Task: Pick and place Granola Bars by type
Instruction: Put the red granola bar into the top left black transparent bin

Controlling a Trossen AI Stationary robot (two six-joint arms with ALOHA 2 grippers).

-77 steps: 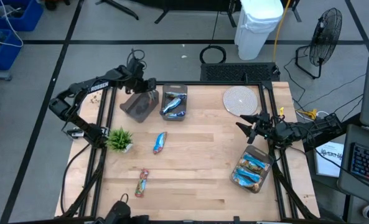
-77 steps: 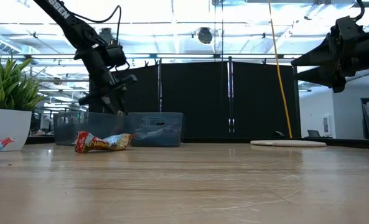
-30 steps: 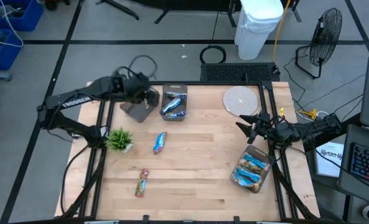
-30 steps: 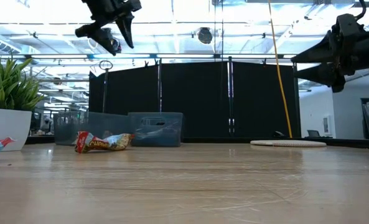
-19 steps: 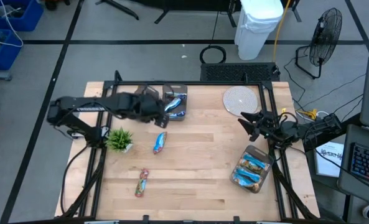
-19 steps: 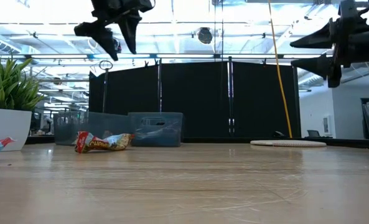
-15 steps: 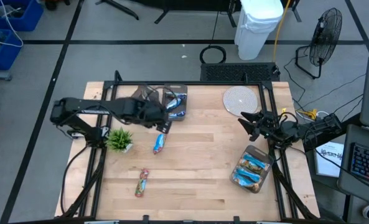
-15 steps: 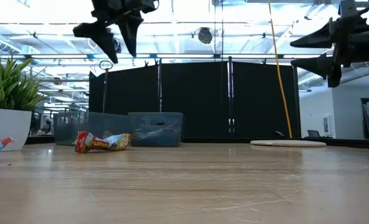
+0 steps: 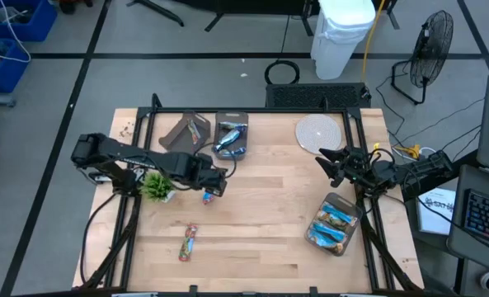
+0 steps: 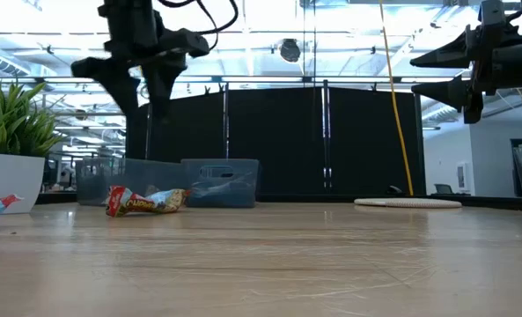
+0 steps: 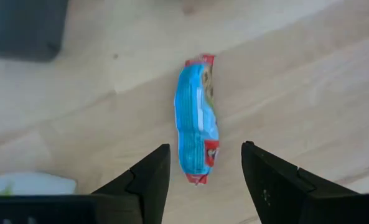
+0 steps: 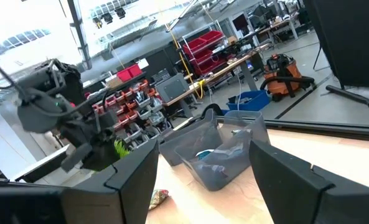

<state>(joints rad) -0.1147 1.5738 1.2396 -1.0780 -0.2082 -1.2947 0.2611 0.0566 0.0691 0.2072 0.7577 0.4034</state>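
Note:
A blue granola bar with red ends [image 11: 198,121] lies flat on the wooden table [image 9: 260,247] near its middle [image 9: 206,198]. My left gripper [image 11: 206,148] hovers above it, pointing down and open, with a finger on either side of the bar's near end and clear of it. The low view shows the gripper [image 10: 146,97] well above the bar [image 10: 146,201]. A red bar [image 9: 188,242] lies nearer the front edge. My right gripper [image 9: 331,165] waits open at the right edge, pointing about level.
Two bins stand at the far side: one at the far left [image 9: 185,132] holds a bar, and one beside it [image 9: 232,136] holds blue bars. A third bin [image 9: 335,224] of blue bars sits at the right. A small plant [image 9: 157,183] stands left of the gripper, and a white round mat [image 9: 320,132] lies far right.
My left gripper has swung from over the far-left bin toward the table's middle and near side. It has tipped to point at the blue bar. My right gripper has turned a little in place.

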